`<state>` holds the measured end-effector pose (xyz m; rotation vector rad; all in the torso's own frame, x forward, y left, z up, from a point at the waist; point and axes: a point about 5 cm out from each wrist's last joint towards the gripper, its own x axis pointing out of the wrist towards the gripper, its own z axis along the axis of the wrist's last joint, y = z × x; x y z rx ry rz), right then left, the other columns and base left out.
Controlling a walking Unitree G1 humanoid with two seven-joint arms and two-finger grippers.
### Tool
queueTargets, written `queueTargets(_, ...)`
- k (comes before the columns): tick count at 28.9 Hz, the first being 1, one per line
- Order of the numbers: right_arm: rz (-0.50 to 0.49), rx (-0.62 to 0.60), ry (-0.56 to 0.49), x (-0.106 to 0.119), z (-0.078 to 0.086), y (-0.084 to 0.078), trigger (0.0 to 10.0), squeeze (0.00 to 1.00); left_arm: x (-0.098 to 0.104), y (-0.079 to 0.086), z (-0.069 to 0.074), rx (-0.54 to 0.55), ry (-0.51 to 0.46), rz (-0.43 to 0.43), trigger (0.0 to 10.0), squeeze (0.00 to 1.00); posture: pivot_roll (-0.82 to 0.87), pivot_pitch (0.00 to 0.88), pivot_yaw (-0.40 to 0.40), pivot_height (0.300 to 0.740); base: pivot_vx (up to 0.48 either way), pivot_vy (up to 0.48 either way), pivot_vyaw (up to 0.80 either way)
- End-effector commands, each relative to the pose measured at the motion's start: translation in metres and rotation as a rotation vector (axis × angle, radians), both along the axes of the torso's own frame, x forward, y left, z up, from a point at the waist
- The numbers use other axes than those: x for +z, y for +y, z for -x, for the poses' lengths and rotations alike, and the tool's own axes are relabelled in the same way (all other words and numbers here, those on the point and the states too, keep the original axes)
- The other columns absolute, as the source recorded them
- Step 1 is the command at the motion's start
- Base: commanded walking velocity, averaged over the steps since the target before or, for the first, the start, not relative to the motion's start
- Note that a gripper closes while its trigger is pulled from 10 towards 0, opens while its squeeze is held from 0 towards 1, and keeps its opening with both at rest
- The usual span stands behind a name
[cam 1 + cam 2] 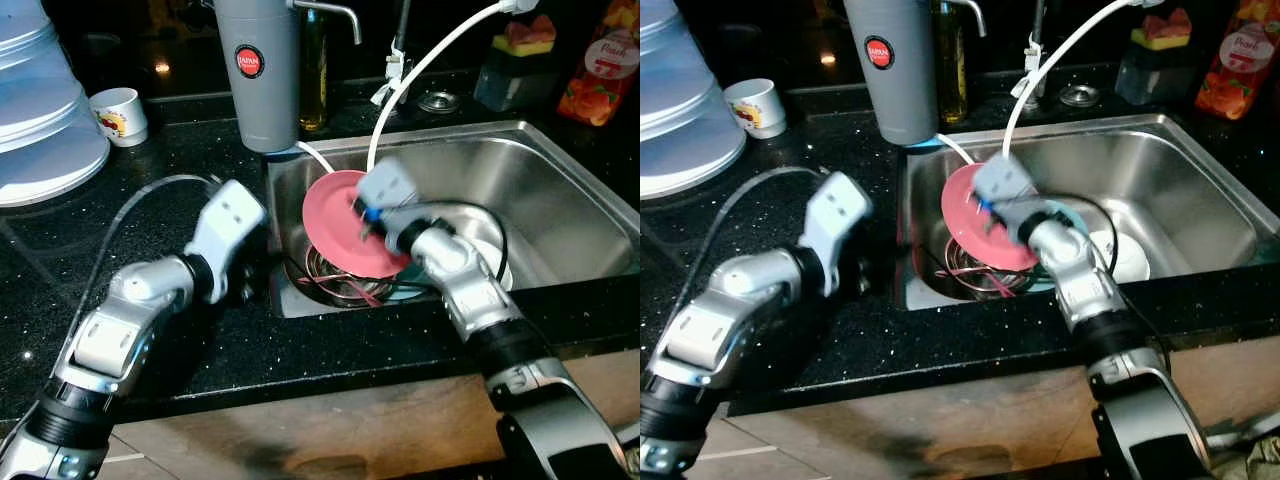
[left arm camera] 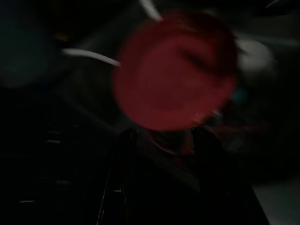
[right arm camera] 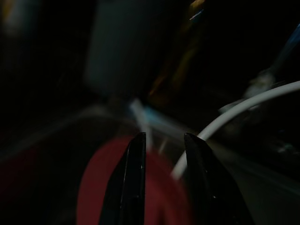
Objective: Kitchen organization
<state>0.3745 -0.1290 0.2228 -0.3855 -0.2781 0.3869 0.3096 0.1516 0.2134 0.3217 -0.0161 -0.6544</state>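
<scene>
A red plate (image 1: 340,235) stands tilted over the left part of the steel sink (image 1: 570,200), its face turned to the left. My right gripper (image 1: 366,218) reaches in from the right and is open in front of the plate. In the right wrist view the red plate (image 3: 108,187) lies around the gripper (image 3: 164,137). My left gripper (image 2: 164,133) is open, held over the black counter by the sink's left rim and pointing at the plate (image 2: 173,70). Its white body (image 1: 228,225) hides the fingers in the eye views.
Under the plate lie wire items (image 1: 340,288); a white bowl (image 1: 497,262) sits beside them. A white hose (image 1: 420,70) arcs into the sink. A grey jug (image 1: 258,70), oil bottle (image 1: 314,70), white mug (image 1: 120,115), pale container (image 1: 40,110), sponge holder (image 1: 520,65) and orange bottle (image 1: 600,65) stand on the counter.
</scene>
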Motion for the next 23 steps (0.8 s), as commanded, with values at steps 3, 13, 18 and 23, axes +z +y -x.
queueTargets(3, -0.235, -0.025, -0.021, 0.013, 0.004, -0.002, 10.0, 0.0, 0.009, 0.015, -0.007, 0.135, -0.068, 0.042, 10.0, 0.0, 0.04, 0.055, 0.039, 0.74, 0.0, 0.0, 0.0)
queueTargets(13, -0.496, -0.011, 0.039, 0.014, 0.024, -0.005, 10.0, 0.0, 0.012, 0.065, 0.001, 0.413, -0.101, 0.05, 10.0, 0.0, 0.03, 0.048, 0.034, 0.74, 0.0, 0.0, 0.0)
queueTargets(18, -0.486, -0.029, 0.102, -0.005, 0.034, 0.002, 10.0, 0.0, 0.006, 0.067, 0.006, 0.49, -0.099, 0.063, 10.0, 0.0, 0.03, 0.042, 0.022, 0.74, 0.0, 0.0, 0.0)
queueTargets(23, -0.492, -0.088, 0.12, -0.01, 0.039, -0.004, 10.0, 0.0, 0.0, 0.061, 0.007, 0.547, -0.094, 0.148, 10.0, 0.0, 0.02, 0.026, 0.001, 0.74, 0.0, 0.0, 0.0)
